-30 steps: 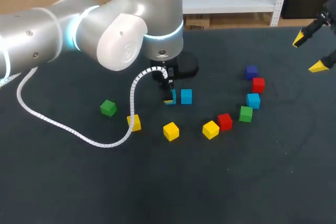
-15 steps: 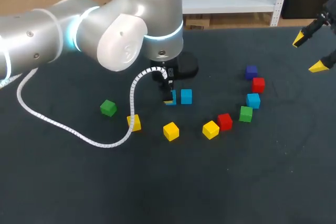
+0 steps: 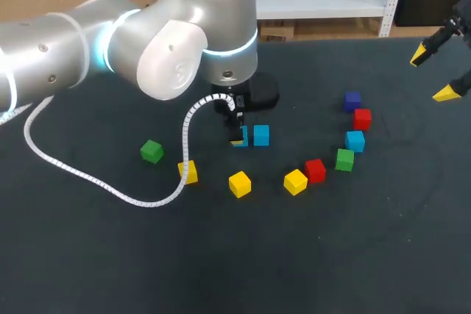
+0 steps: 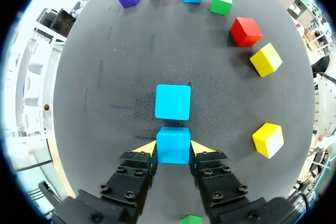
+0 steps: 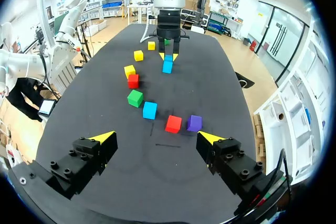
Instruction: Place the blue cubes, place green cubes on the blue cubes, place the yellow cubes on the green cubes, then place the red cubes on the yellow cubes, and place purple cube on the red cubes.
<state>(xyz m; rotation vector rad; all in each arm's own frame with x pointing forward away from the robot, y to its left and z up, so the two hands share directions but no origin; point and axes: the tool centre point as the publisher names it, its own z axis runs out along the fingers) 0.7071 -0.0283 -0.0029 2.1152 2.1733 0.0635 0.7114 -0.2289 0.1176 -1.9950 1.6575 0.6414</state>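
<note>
Centrally on the dark desk, the left tool points down with its two yellow tips pressed against opposite sides of a blue cube, so it is closed on that cube. The cube looks to sit low at the desk surface. Just to the right of it, with only a thin gap, lies a second blue cube.

Beyond these, other cubes form an arc: a purple cube, a red cube, a third blue cube, a green cube, a second red cube touching a yellow cube, then a second yellow cube. A third yellow cube and a second green cube lie apart on the left arm's side.

The right tool hangs above the desk's far right part, well apart from all the cubes, its fingers spread wide with nothing between them.
</note>
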